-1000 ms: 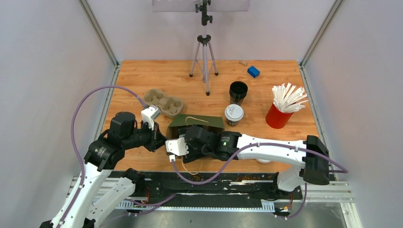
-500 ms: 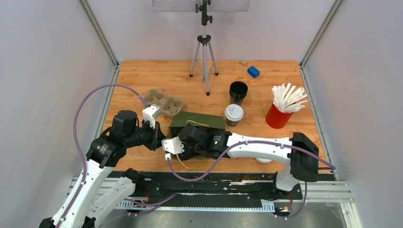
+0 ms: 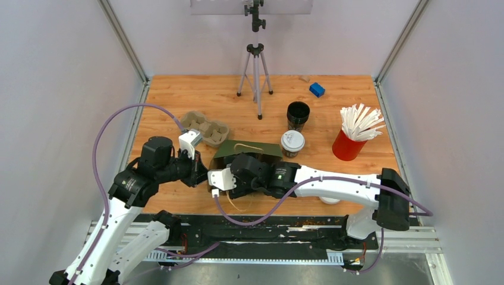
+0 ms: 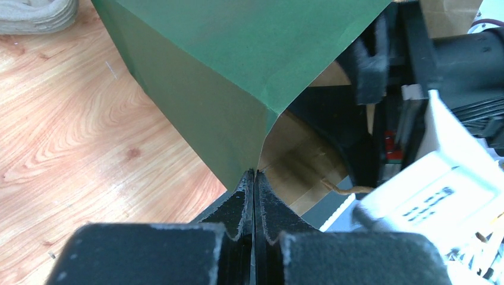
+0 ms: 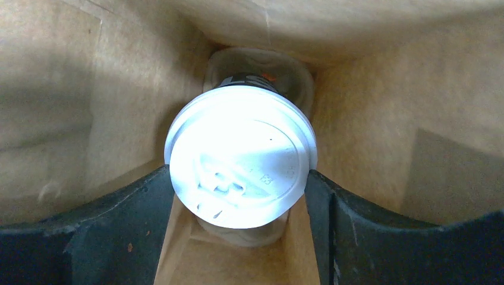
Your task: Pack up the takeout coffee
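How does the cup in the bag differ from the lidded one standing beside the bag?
The bagged cup sits inside the bag; the table cup stands outside on the table, beside the bag. The bagged cup is flanked by the right end effector's fingers; nothing touches the table cup. Both are dark with white lids.

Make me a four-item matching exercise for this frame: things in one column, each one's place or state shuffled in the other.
1 left claw
2 right claw
3 second lidded cup
4 red cup

A on the table beside the black cup stack
B shut on the green bag edge
C holding white sticks
D inside the bag, closed around a lidded cup

Pairs: 1-B, 2-D, 3-A, 4-C
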### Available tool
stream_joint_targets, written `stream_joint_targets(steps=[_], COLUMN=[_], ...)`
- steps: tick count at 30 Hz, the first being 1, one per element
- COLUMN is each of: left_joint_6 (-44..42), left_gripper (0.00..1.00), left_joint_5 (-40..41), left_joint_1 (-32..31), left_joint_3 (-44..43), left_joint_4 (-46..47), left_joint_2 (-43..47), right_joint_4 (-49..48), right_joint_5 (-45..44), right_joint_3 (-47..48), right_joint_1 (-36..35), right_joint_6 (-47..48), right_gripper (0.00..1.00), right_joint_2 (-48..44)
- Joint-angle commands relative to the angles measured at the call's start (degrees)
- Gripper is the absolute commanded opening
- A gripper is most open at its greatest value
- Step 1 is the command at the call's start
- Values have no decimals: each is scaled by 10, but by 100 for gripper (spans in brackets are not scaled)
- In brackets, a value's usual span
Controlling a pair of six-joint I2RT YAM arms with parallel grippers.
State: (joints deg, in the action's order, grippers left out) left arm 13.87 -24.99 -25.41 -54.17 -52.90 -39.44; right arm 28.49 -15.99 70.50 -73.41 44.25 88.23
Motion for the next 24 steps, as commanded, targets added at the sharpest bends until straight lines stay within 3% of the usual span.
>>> stream_joint_targets(steps=[1,7,14,24], left_joint_6=[7,9,11,16], left_gripper=[0,0,0,0], left_joint_5=[-5,-14,-17,-18], left_joint_1=[0,0,0,0], left_joint_3=[-21,-17,-16,-15], left_joint_4=[11,16,25,30], left_joint_2=[3,4,4,-1], right_joint_4=[23,7,-1,-49], right_joint_5=[-11,15,-15,12], right_joint_3=[-3,-1,21,24], right_joint_1=[2,2,13,14], right_joint_6=[-17,-17,-17,-17], right_gripper=[74,74,74,73], right_joint_2=[-38,-25,28,10])
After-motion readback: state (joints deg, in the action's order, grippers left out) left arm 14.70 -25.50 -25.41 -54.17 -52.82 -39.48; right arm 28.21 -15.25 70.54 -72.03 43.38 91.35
